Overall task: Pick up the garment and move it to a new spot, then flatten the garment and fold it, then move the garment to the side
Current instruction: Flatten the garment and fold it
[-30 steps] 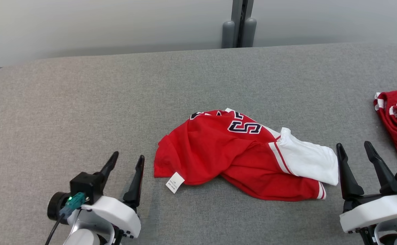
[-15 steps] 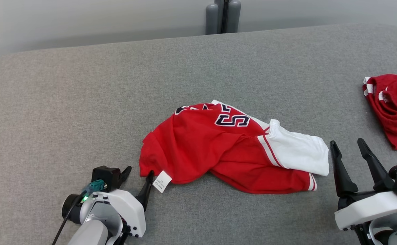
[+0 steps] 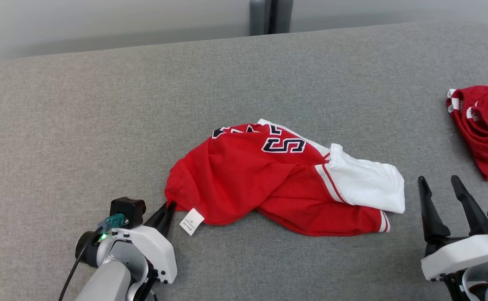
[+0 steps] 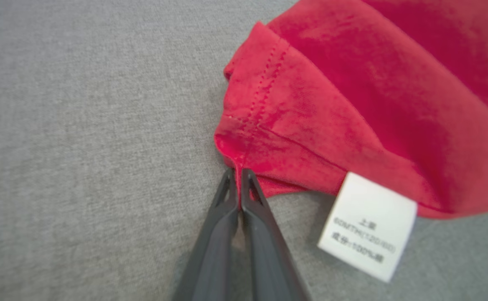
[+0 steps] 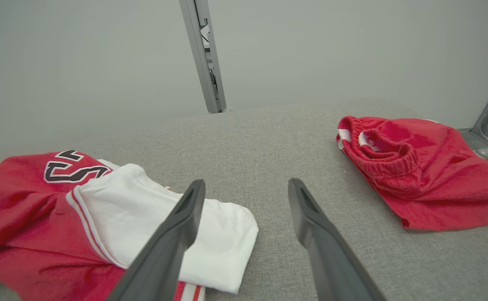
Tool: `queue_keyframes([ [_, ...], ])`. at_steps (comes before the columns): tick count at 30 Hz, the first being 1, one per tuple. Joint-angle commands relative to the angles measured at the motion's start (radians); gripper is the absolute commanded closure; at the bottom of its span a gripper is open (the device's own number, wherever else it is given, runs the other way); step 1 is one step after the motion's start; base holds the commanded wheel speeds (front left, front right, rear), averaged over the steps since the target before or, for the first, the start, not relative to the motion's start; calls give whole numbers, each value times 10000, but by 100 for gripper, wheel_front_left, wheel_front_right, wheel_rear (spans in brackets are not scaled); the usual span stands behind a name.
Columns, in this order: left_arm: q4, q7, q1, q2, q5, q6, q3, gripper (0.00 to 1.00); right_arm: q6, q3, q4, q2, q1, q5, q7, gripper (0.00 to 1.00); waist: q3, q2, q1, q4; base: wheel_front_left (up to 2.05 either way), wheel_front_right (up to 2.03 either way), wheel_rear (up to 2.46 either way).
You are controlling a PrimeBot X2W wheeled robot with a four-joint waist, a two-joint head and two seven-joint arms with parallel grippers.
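Left claw (image 4: 239,172) pinches jersey (image 4: 344,96) (crumpled, red).

A grey fabric-covered table (image 3: 81,104) bears a crumpled red-and-white jersey (image 3: 248,179) mid-surface and red shorts (image 3: 486,129) far right.

Surface (image 3: 102,104): grey woven fabric, rounded corners. Pale wall (image 5: 81,62) beyond the right fingers (image 5: 181,234), divided by metal post (image 5: 204,62).
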Motion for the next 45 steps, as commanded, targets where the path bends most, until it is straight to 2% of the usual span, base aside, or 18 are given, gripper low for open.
queue_keyframes([
  [1,288,33,86,35,51,-8,-94,100,2,-119,282,-102,-184,87,49,0,69,0,0,87,0,0,0],
  [12,251,-217,-376,108,110,46,-168,100,2,-27,2545,-754,-1386,501,123,0,609,0,0,457,0,0,0],
  [16,253,-277,-515,92,126,48,-238,100,2,302,3557,-1039,-2045,673,128,0,872,0,0,600,0,0,0],
  [24,301,-522,-628,95,91,87,-293,100,6,1605,5214,-1550,-2677,738,489,0,1101,0,0,775,0,0,0],
  [25,282,-566,-635,107,85,98,-291,100,14,1836,5350,-1630,-2659,643,581,7,1106,0,0,786,0,0,0],
  [26,266,-603,-640,116,75,104,-291,100,14,2023,5448,-1697,-2602,563,640,32,1105,0,0,798,0,0,0],
  [27,248,-649,-649,139,68,123,-282,100,14,2171,5514,-1673,-2538,616,687,51,1104,0,0,807,0,0,0],
  [28,223,-682,-656,164,54,137,-269,100,15,2318,5554,-1691,-2474,622,736,59,1103,0,0,808,0,0,0],
  [29,203,-698,-658,186,36,146,-263,100,26,2444,5560,-1692,-2396,635,761,76,1101,0,0,805,0,0,0],
  [30,190,-720,-659,203,28,157,-257,100,26,2529,5534,-1635,-2305,777,754,100,1097,0,0,802,0,0,0],
  [35,61,-854,-601,252,-29,213,-209,100,25,2472,5365,-1571,-2072,1074,436,100,1054,0,0,717,0,0,0],
  [40,-317,-1236,-581,322,-77,245,-143,100,0,1835,4757,-1596,-2330,1123,-477,100,902,0,0,612,0,0,0],
  [45,-1051,-1687,-580,452,-67,478,67,100,0,1332,3985,-1696,-2497,934,-1071,100,691,0,0,566,0,0,0],
])
